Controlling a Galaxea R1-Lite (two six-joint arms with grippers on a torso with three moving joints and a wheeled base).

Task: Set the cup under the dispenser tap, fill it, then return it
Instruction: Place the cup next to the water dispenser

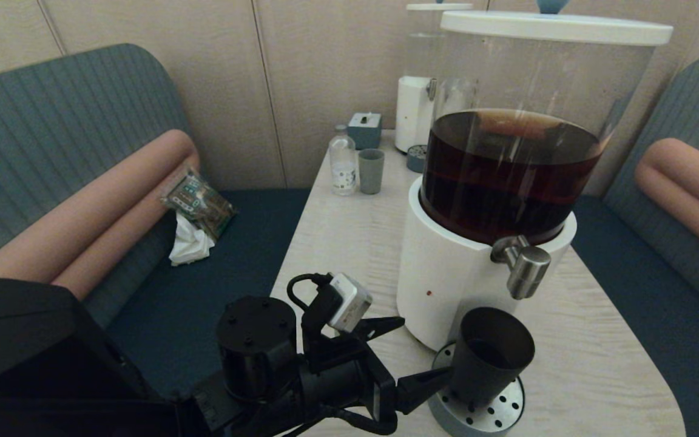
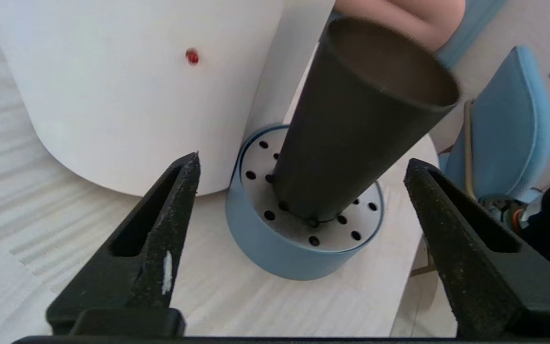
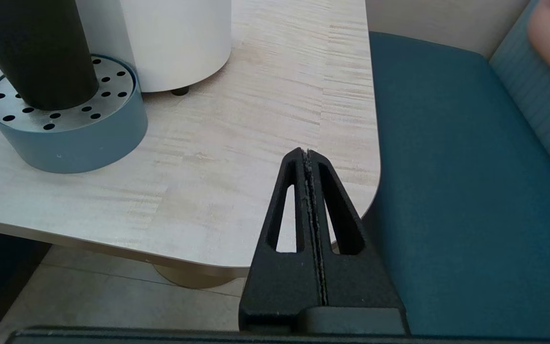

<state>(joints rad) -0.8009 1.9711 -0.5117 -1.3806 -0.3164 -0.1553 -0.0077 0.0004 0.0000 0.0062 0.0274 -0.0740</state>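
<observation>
Counter (image 1: 349, 243): the cup (image 1: 490, 358) stands on the drip tray (image 1: 495, 413) beneath the dispenser tap (image 1: 522, 262).
Your left gripper (image 2: 299, 200) has jaws apart, off the cup; right gripper (image 3: 309, 157) jaws together.

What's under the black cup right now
The cup stands on a round blue drip tray with a perforated metal top, below the dispenser tap. The holes directly beneath its base are covered. The open left gripper sits beside it.
</observation>
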